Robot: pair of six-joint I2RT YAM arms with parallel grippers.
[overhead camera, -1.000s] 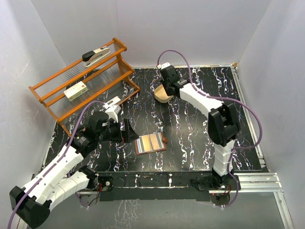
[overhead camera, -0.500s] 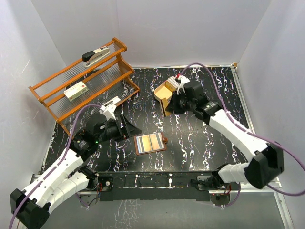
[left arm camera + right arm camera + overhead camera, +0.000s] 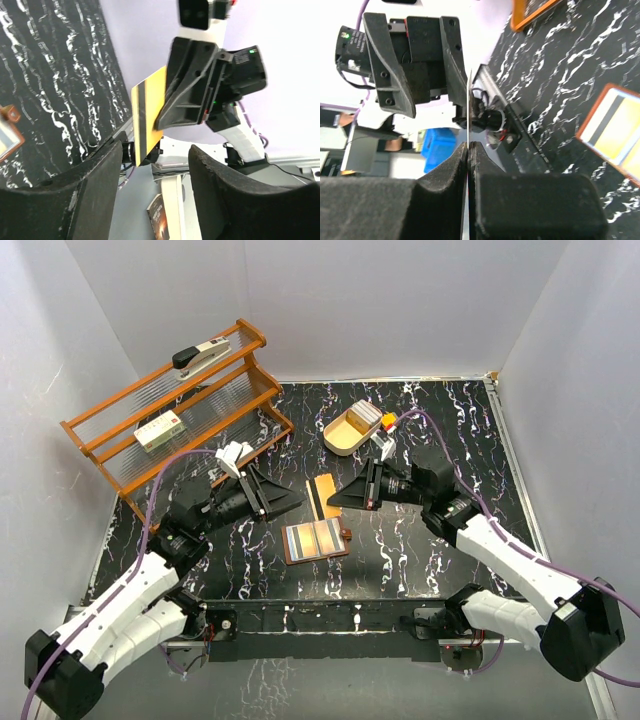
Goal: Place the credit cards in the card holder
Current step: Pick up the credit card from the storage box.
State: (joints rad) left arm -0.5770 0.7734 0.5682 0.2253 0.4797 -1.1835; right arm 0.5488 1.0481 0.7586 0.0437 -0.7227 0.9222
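Nearest, the card holder [image 3: 346, 533] lies open on the bench [image 3: 420, 550] by its front edge, with cards [image 3: 318, 538] showing in its slots. Just behind it, the right gripper [image 3: 338, 500] is clamped on a yellow card [image 3: 322, 497] with a dark stripe, holding it on edge above the bench. Facing it from the left, the left gripper [image 3: 282, 503] has its fingers [image 3: 95, 195] spread apart, near the card. Farther back sits a tray [image 3: 338, 447]. At the far left is a shelf [image 3: 180, 420] with a stapler [image 3: 200, 353] on top.
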